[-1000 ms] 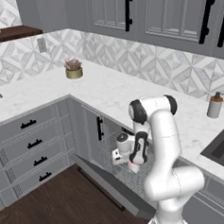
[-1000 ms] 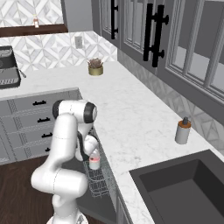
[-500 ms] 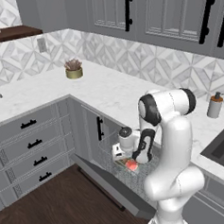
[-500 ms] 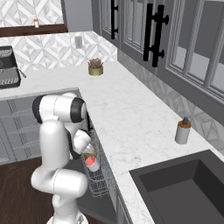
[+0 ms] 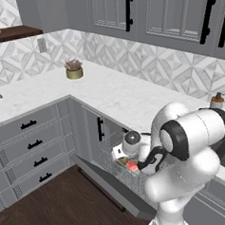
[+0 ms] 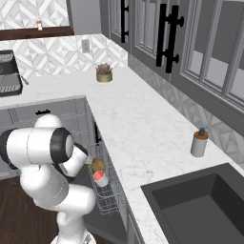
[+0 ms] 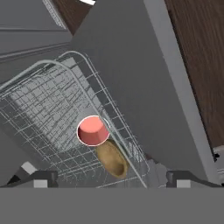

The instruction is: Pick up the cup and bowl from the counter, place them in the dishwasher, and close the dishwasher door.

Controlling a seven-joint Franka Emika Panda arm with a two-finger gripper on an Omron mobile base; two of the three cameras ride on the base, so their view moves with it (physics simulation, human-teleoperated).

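The cup and bowl sit touching in the dishwasher's wire rack, above the lowered door. The gripper hovers over them, fingers spread wide, holding nothing.

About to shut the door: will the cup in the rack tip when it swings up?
Probably not. The cup looks short and squat, tilted but hard against the rack wall with the bowl beside it. It seems light and smooth, so a hard slam might shift it.
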